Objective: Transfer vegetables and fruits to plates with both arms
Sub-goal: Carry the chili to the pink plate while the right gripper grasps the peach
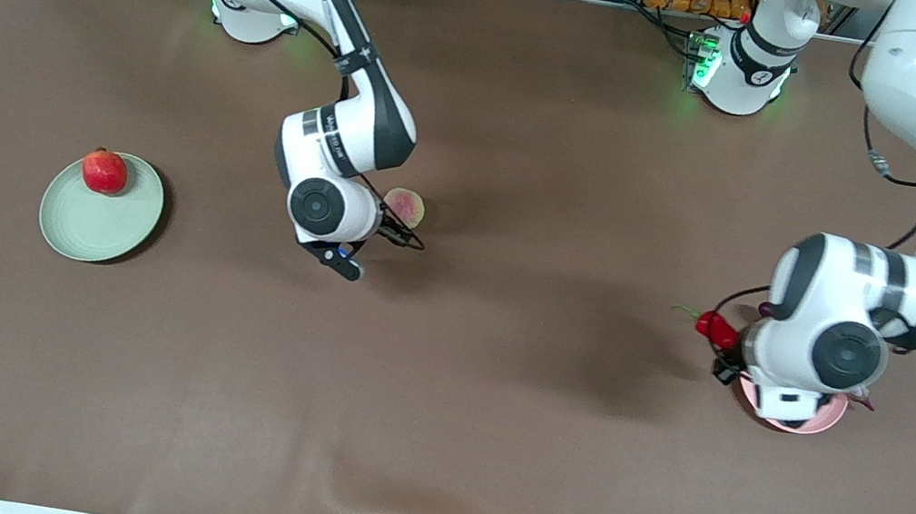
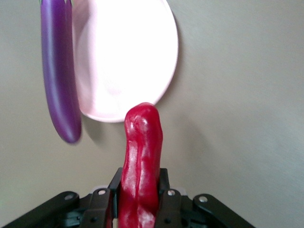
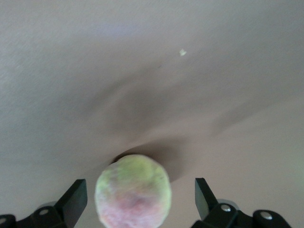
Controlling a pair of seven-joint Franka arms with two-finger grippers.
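My left gripper (image 2: 141, 192) is shut on the red chili pepper (image 2: 141, 161) (image 1: 718, 329), which it holds above the table just off the edge of the pale pink plate (image 2: 128, 57) (image 1: 795, 423). The purple eggplant (image 2: 59, 71) lies along that plate's rim; the left arm hides most of both in the front view. My right gripper (image 3: 140, 197) is open, its fingers on either side of the tan-green round fruit (image 3: 133, 192) (image 1: 404, 207) on the table and clear of it. The pomegranate (image 1: 105, 172) rests on the pale green plate (image 1: 98, 223).
A brown cloth (image 1: 432, 418) covers the table, with a slight ridge near its front edge. The green plate lies toward the right arm's end and the pink plate toward the left arm's end.
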